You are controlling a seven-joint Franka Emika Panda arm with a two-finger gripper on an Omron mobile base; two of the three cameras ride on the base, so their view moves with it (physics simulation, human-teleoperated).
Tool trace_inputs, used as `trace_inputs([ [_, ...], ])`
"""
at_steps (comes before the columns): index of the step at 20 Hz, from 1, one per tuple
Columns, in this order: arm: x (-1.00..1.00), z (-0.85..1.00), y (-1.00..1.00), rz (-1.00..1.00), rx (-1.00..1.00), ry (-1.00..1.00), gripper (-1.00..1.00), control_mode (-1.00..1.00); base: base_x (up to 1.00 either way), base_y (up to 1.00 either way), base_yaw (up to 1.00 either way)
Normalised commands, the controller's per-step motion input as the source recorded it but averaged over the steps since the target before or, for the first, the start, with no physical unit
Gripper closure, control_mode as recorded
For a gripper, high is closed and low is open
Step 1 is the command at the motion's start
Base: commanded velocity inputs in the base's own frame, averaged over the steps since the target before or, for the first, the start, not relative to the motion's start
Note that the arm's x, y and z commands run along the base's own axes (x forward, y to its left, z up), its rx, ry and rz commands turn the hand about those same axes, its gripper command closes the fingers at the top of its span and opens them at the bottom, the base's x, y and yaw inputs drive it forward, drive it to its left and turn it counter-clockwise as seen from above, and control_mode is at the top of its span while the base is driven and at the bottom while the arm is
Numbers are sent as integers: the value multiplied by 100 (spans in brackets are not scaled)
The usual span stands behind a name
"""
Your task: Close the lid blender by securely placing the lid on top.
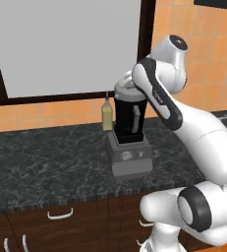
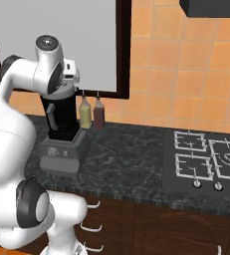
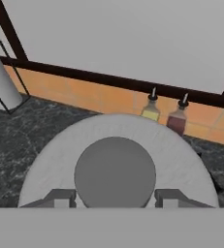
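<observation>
- Two small dark finger tips of the gripper stand either side of the darker-grey knob in the hand view, clear of it with a gap on each side; the jaws are open around the knob of the lid, not holding it.
- The lid, round and light grey, sits at the top of the black jar of the blender, level with its rim in the left base view; whether it is fully seated I cannot tell, since the arm's wrist covers much of it.
- The blender stands upright on its boxy grey base on the dark marbled counter, near the back wall.
- A slim yellowish bottle stands just beside the jar, at the wall; the right base view shows a dark reddish bottle next to it.
- In the hand view both bottles rise behind the lid's far edge, below the dark frame of a pale window panel.
- A gas hob lies in the counter well apart from the blender, to its right.
- A pale upright cylinder in a thin wire frame stands at the far left of the hand view.
</observation>
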Motion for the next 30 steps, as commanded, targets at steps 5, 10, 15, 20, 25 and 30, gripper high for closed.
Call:
trace_inputs([
  [5,0,13,10,0,0,-3,-100,-100,0,0,0],
  [10,-2,66,0,0,0,-16,-100,-100,0,0,0],
  [15,-45,21,-21,-2,2,-17,-100,-100,0,0,0],
  [20,-98,-56,-90,-11,19,-7,-100,-100,0,0,0],
  [25,-54,-22,-52,-9,11,-5,-100,-100,0,0,0],
  [30,-3,0,-8,0,0,0,-100,-100,0,0,0],
])
